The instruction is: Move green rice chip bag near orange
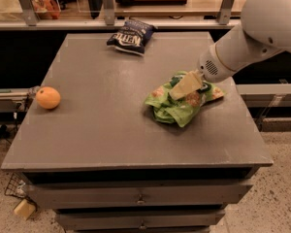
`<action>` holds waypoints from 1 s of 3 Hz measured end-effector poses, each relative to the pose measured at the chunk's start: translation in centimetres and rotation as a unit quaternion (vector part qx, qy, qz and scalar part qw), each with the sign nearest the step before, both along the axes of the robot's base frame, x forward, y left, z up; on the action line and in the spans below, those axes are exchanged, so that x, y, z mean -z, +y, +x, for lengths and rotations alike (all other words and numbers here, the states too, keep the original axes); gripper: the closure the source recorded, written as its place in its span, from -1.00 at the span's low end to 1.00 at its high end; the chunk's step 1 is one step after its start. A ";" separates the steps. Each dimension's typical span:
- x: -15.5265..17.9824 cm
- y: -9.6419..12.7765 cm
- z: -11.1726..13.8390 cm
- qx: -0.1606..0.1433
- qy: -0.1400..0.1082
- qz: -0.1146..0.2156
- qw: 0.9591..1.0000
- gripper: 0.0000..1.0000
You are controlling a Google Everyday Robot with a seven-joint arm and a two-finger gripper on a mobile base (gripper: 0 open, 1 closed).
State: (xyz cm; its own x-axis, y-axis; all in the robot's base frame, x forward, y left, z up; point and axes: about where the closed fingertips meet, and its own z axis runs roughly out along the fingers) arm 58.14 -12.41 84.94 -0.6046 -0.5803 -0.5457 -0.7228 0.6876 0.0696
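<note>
The green rice chip bag [177, 110] lies crumpled on the right half of the grey table [102, 125]. My gripper [184, 86] comes in from the right on the white arm [252, 35] and rests on top of the bag, at its upper middle. The orange [48, 97] sits at the table's left edge, far from the bag, with about half the table's width between them.
A dark blue chip bag [131, 36] lies at the table's far edge, left of centre. Drawers run under the table front. A counter with metal posts stands behind the table. A small pale block lies on the floor at lower left.
</note>
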 end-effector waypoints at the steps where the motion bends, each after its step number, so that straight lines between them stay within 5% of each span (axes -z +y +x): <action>1: 0.2 -0.2 0.0 0.003 0.002 -0.003 1.000 0.41; 2: -0.2 -0.2 0.0 0.003 0.002 -0.003 1.000 0.87; 3: -0.3 -0.2 0.0 0.003 0.002 -0.003 1.000 1.00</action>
